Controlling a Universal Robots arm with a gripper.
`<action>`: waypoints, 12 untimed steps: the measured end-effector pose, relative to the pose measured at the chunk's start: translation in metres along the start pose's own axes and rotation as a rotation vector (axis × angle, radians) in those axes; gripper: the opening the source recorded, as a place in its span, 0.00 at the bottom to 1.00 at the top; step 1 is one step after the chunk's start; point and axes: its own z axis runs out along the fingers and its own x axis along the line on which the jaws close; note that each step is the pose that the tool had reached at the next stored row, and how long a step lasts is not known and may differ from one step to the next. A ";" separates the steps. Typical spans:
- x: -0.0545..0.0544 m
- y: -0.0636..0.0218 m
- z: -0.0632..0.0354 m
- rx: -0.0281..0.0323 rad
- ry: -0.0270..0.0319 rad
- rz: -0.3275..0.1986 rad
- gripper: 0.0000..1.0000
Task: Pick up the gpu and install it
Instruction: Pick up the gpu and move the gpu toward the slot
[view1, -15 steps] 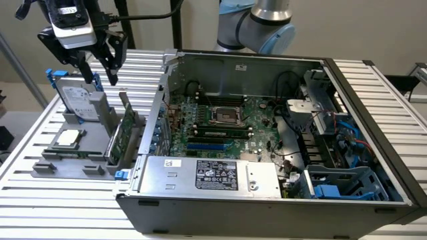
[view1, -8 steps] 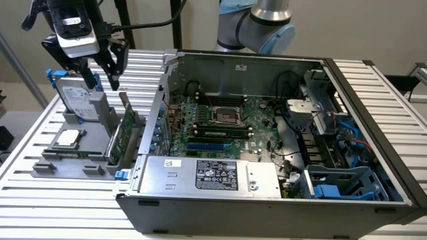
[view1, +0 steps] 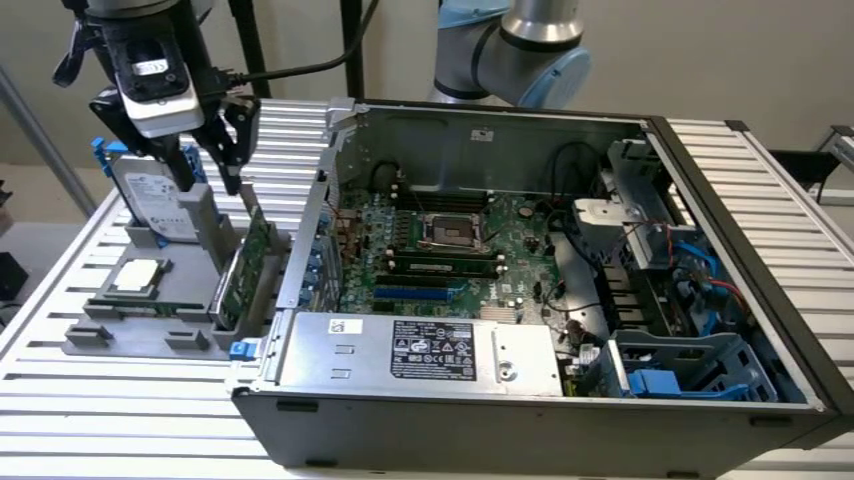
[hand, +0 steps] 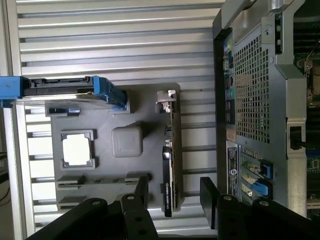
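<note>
While the black two-finger gripper (view1: 204, 178) hangs with its fingers spread wide, the thin green gpu card (hand: 170, 165) stands on edge in the grey plastic holder tray (hand: 145, 120) below, lined up between them. Slatted aluminium table (hand: 120, 45), open grey computer case (view1: 534, 440) just beside. Card's long axis runs parallel to the case wall, with the silver bracket end toward the blue-framed hard drive (hand: 60, 92).

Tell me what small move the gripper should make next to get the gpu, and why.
Probably lower straight down: the open fingers hover above the gpu, which stands on edge in the grey holder, and the wrist view shows the card lined up between them, untouched.
</note>
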 end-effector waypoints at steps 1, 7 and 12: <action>0.000 -0.0008 0.0018 0.0000 0.0001 0.000 0.54; 0.000 -0.0055 0.0126 -0.0001 0.0001 -0.003 0.54; 0.000 -0.0108 0.0215 0.0001 0.0003 -0.005 0.54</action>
